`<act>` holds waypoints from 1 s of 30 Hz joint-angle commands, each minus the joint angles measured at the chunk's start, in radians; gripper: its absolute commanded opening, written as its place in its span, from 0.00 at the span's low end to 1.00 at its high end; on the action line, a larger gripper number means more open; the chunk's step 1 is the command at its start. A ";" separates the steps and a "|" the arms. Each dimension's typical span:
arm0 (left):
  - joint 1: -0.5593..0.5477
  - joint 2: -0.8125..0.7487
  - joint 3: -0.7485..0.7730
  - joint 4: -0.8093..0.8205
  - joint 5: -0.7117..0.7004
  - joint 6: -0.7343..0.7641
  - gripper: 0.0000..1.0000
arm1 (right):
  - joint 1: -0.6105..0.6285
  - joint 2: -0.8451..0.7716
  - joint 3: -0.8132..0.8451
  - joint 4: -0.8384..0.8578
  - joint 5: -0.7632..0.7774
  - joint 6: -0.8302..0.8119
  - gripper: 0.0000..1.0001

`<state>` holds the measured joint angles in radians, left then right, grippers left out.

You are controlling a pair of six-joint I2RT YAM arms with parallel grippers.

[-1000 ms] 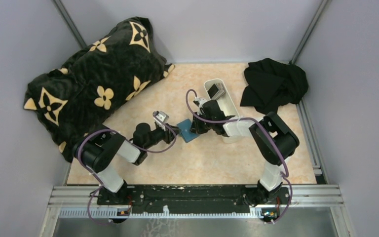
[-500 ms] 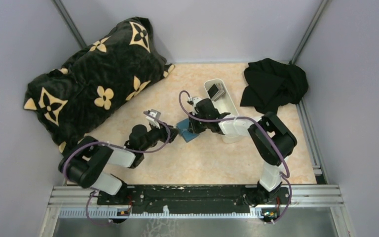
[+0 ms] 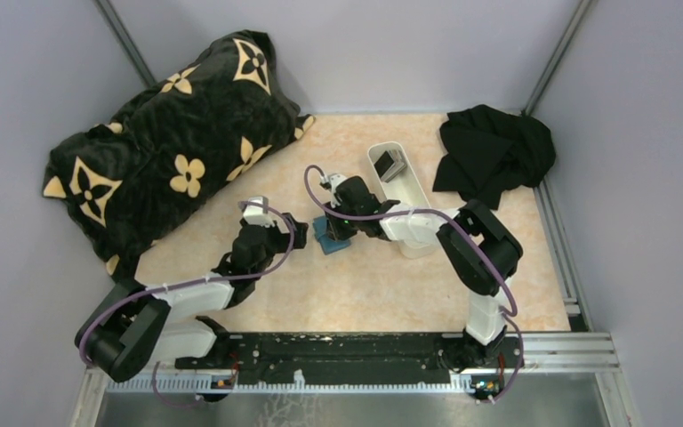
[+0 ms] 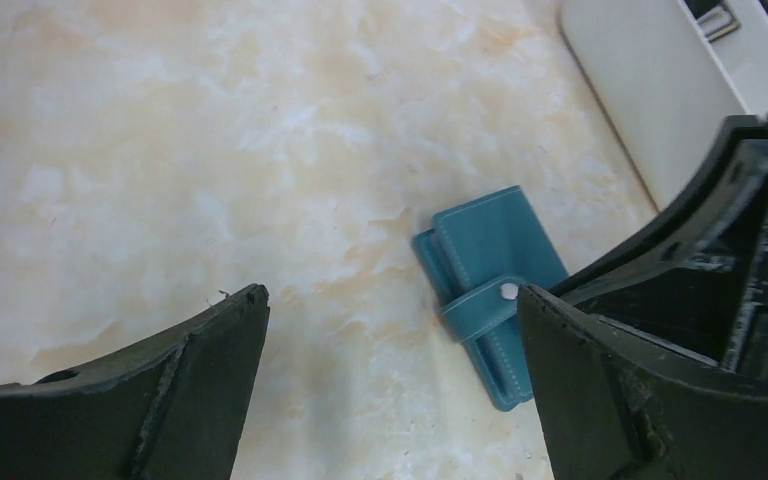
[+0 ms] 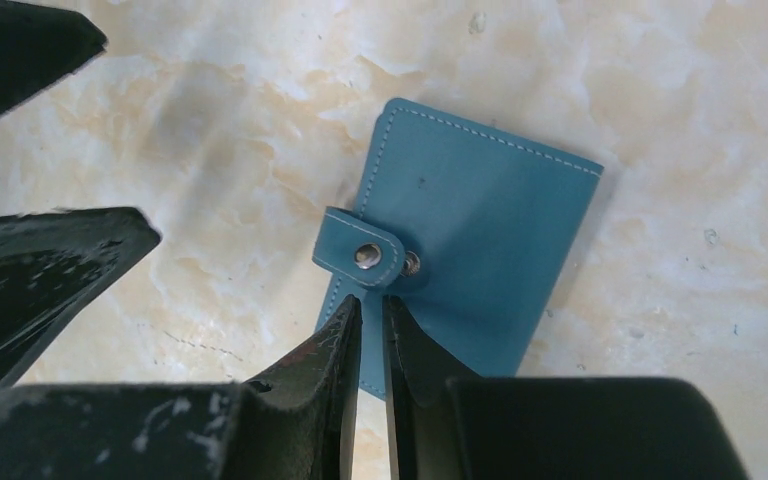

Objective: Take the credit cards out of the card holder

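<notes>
Card holder point(image 5: 480, 215) lies closed, R gripper point(image 5: 372, 312) tips at strap point(image 5: 358, 256).

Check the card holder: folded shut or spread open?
Folded shut. The card holder lies flat on the table with no inside showing. Its strap looks unsnapped, with a bare stud beside it.

Left gripper point(image 3: 295, 231) and right gripper point(image 3: 334, 224) flank card holder point(image 3: 326, 240).

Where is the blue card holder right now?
In the top view the card holder lies flat near the table's middle, between the left gripper and the right gripper, which is right over it; the white tray is just to its right.
</notes>
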<state>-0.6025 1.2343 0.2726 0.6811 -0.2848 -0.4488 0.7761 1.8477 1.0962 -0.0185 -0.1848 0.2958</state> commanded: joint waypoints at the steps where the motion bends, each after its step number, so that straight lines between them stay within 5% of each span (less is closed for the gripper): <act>1: 0.009 -0.028 -0.033 -0.057 -0.107 -0.145 0.99 | 0.013 0.009 0.067 0.010 0.010 -0.012 0.15; 11: 0.018 -0.066 0.017 -0.213 -0.123 -0.201 0.85 | 0.014 0.060 0.126 0.013 0.000 -0.017 0.15; 30: 0.018 -0.095 0.007 -0.239 -0.121 -0.184 0.82 | 0.065 0.118 0.205 0.010 -0.032 -0.009 0.15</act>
<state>-0.5884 1.1713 0.2630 0.4564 -0.4103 -0.6369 0.8310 1.9495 1.2648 -0.0383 -0.1978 0.2886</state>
